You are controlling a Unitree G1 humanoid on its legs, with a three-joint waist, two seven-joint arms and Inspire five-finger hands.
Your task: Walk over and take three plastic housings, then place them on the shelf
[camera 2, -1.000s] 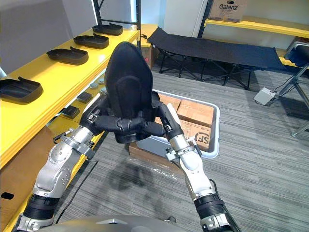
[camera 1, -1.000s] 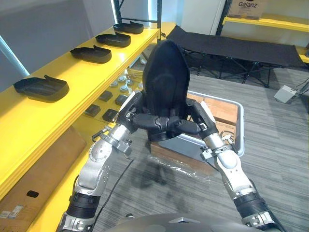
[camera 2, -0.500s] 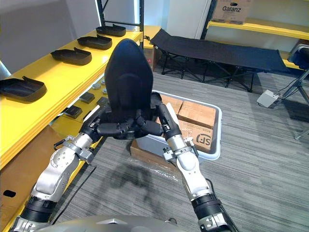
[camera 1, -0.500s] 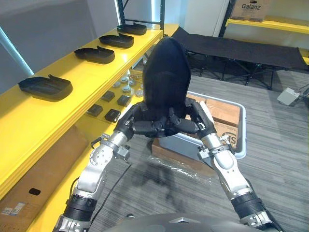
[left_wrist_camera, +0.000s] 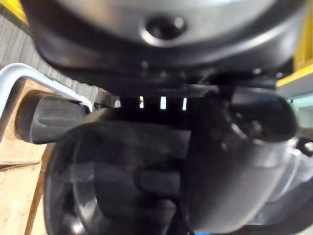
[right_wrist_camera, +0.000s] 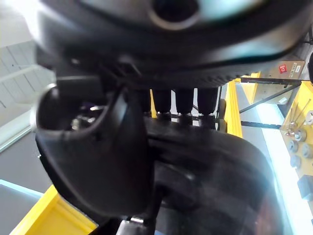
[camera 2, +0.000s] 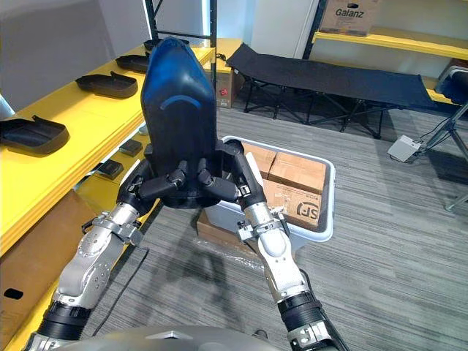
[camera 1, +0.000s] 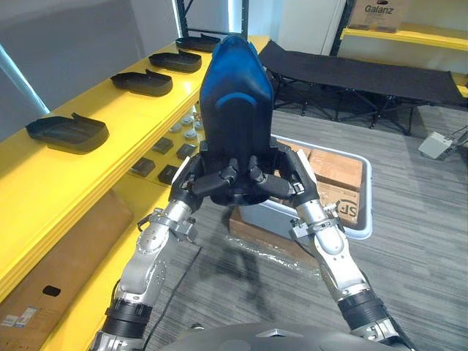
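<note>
With the left hand (camera 1: 203, 180) and right hand (camera 1: 289, 175) curled only round the base of the upright housing (camera 1: 235, 88), it may tip free short of the shelf (camera 1: 110, 131).

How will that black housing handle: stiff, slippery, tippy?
Probably stiff: the housing holds its shape standing upright. Its glossy sheen suggests slippery. Gripped only at its lower end by the left hand and right hand, likely tippy.

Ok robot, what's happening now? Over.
Left hand, right hand: fingers curled round dark housing, held upright. Other housings on yellow shelf. Grey bin beneath hands.
</note>
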